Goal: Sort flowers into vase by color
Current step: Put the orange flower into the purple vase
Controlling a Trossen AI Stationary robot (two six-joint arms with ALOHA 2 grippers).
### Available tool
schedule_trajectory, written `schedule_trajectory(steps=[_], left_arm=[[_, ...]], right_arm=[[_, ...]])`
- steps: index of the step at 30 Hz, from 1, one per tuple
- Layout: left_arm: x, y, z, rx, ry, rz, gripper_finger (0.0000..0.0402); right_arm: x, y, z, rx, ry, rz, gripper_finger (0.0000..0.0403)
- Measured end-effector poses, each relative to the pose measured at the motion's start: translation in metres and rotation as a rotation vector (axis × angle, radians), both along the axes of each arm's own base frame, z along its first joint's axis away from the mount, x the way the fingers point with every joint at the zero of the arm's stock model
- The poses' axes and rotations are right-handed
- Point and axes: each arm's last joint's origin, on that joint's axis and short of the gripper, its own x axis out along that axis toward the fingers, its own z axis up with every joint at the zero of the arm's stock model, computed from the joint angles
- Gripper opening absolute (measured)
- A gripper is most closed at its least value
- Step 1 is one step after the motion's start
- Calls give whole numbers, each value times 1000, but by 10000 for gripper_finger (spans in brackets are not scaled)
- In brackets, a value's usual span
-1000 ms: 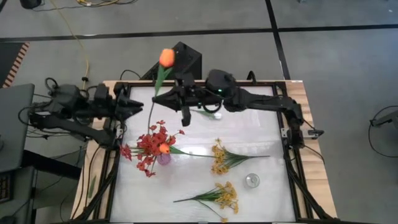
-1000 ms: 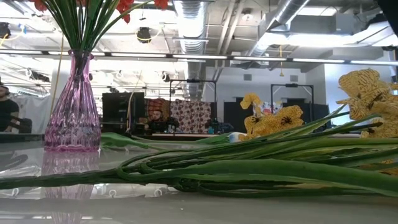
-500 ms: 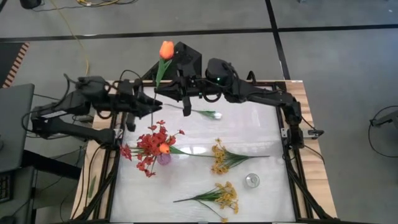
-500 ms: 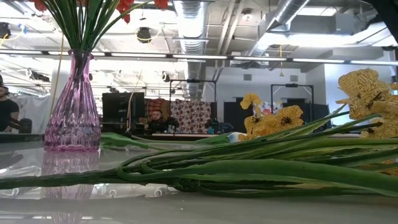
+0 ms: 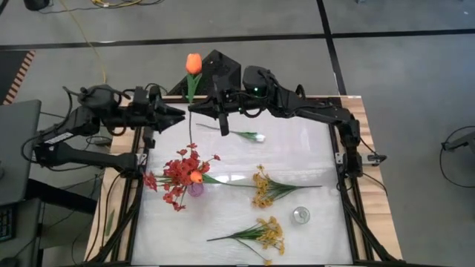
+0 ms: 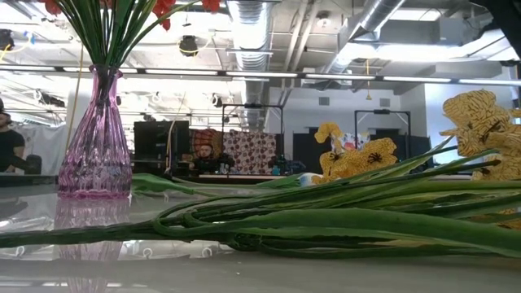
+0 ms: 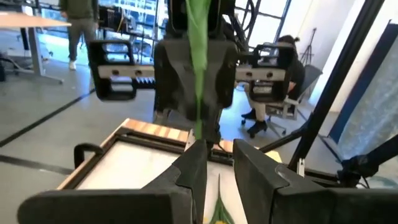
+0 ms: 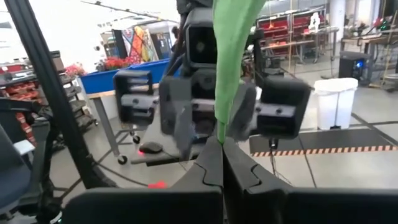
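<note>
We hold the orange tulip [image 5: 194, 64] at the table's far edge.
Our right gripper [image 5: 216, 106] pinches its stem; the left gripper [image 5: 178, 116] faces it, fingers narrowly parted.

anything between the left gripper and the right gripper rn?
High view: only the orange tulip, its stem clamped in the right gripper; the left gripper faces it, open.

Orange tulip [image 5: 194, 63] on green stem — red blossoms [image 5: 178, 172] in a pink-purple vase [image 6: 96, 142], yellow sprays [image 5: 262, 188].
</note>
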Motion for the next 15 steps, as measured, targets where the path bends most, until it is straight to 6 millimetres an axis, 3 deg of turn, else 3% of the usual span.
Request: schedule_trajectory(steps=[15], left_arm=[[23,5,-9,26,62,40,66]], right_arm=[[1,-3,0,-2,-9,-8,16]])
